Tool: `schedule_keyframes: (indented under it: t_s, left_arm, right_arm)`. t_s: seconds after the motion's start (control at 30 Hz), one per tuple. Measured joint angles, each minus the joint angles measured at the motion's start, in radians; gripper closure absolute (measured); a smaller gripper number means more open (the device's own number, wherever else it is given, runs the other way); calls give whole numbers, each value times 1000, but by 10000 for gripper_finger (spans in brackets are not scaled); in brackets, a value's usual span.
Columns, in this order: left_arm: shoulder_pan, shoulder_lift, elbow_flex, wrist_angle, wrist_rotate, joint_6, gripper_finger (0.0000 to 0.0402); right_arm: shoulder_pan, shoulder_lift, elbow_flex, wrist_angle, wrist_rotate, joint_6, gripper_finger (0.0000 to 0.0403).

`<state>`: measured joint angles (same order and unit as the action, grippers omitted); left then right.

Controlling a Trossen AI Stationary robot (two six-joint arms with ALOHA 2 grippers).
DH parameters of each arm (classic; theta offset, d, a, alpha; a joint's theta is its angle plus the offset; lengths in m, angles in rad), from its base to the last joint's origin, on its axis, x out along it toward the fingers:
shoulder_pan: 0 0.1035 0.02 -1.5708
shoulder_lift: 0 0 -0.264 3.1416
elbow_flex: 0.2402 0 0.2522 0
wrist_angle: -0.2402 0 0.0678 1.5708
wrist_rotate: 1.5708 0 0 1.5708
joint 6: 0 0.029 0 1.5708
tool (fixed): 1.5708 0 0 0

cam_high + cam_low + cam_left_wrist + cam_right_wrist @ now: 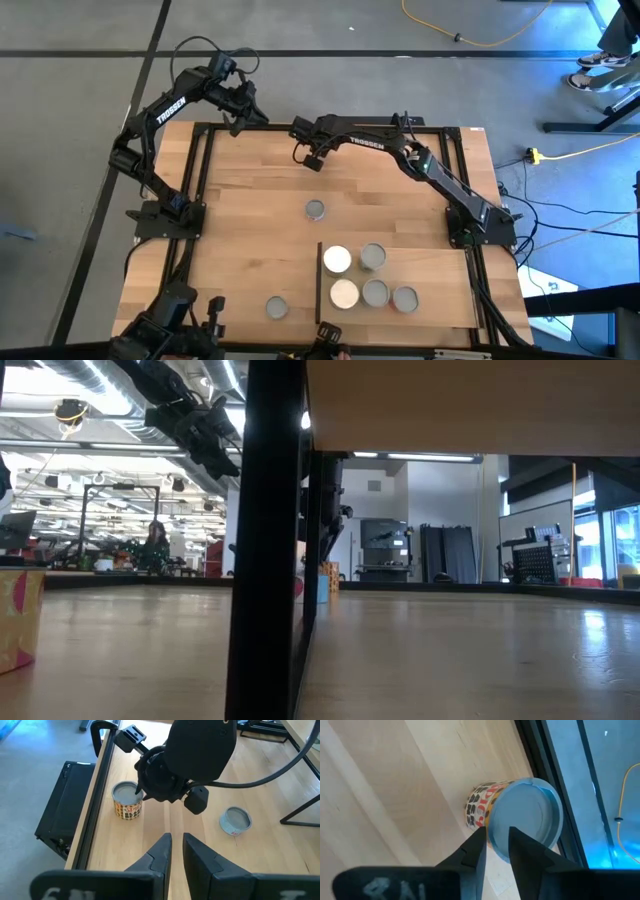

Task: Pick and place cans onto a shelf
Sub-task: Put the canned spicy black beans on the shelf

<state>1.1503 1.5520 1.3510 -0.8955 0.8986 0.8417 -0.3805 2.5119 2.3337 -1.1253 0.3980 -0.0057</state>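
Five cans stand upright on the shelf (440, 290), the pale wood board at the near end of the desk (250, 200). Two are white-topped, three dull silver. One more silver can (277, 307) waits just off the shelf's dark strip, and another (315, 210) stands alone mid-desk. Farther back, close to the far black rail, stands the one that matters, a short metal can (127, 800) with a smooth grey lid and an orange printed label, its long axis vertical. The right gripper (312, 155) hangs above it, its jaws drawn narrow with nothing between them. The lid lies just beyond their tips on the rail side, so I reckon they must spread and shift that way before dropping. The left gripper (243, 108) idles at the far corner, jaws likewise narrow and empty, clearly the farther arm.
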Motion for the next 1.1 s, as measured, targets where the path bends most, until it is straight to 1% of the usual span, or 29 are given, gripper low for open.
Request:
schedule_keyframes:
  t_s: [0.1, 0.23, 0.27, 0.43, 0.57, 1.0, 1.1]
  left_arm:
    - [0, 0, 0, 0, 0, 0, 363]
    - [0, 0, 0, 0, 0, 0, 363]
    - [0, 0, 0, 0, 0, 0, 363]
    - [0, 0, 0, 0, 0, 0, 363]
    - [0, 0, 0, 0, 0, 0, 363]
    - [0, 0, 0, -1, 0, 0, 363]
    - [0, 0, 0, -1, 0, 0, 363]
  right_arm:
    - [0, 0, 0, -2, 0, -2, 337]
    - [0, 0, 0, -2, 0, -2, 389]
    - [0, 0, 0, -2, -1, -1, 394]
    - [4, 0, 0, -1, -32, -1, 399]
    - [8, -2, 1, 0, -176, -7, 400]
    - [62, -15, 23, -37, -175, -25, 402]
    - [75, -21, 23, -54, -200, -24, 402]
